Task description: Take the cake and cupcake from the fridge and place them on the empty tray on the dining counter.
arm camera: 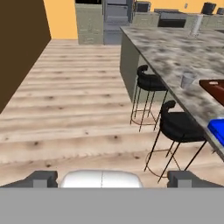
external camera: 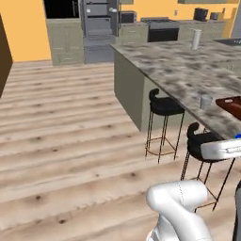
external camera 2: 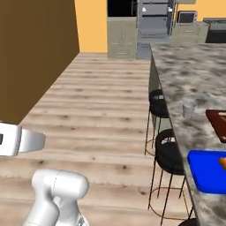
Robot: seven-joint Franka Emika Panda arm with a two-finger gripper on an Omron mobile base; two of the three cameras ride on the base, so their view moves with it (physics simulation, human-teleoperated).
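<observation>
Looking across the room from the near end of the grey speckled marble-like dining counter (external camera: 179, 70); the tall grey fridge (external camera: 98, 23) is sitting far off at the top centre of the left base frame, at top centre-right in the right base frame and top centre in the hand view. Its door seems to be standing open with shelves showing, but at this range I can't be sure.

Gripper (arm camera: 111, 178) is holding nothing, the two dark fingertips sitting wide apart at the bottom of the hand view.

The triangular chocolate cake slice and the small round cupcake are presumably inside the fridge; too small and distant to pick out in any frame, so shelf position is unknown.

Handling judgement: both are likely light, soft and easy to crush or smear. I'm expecting the slice to want a low, gentle pinch across its two flat sides, kept level. The cupcake is probably best taken around the paper wrapper, not the top.

The flat dark reddish-brown tray (external camera 2: 217, 122) is lying on the counter, cut off by the right edge in all three frames, so whether it is empty can't be confirmed. A blue tray-like thing (external camera 2: 206, 170) with an orange item at the frame edge is lying nearer the camera, well apart from a small grey cup (external camera 2: 188, 108). Black bar stools (external camera: 164, 106) are lining the counter's near side.
</observation>
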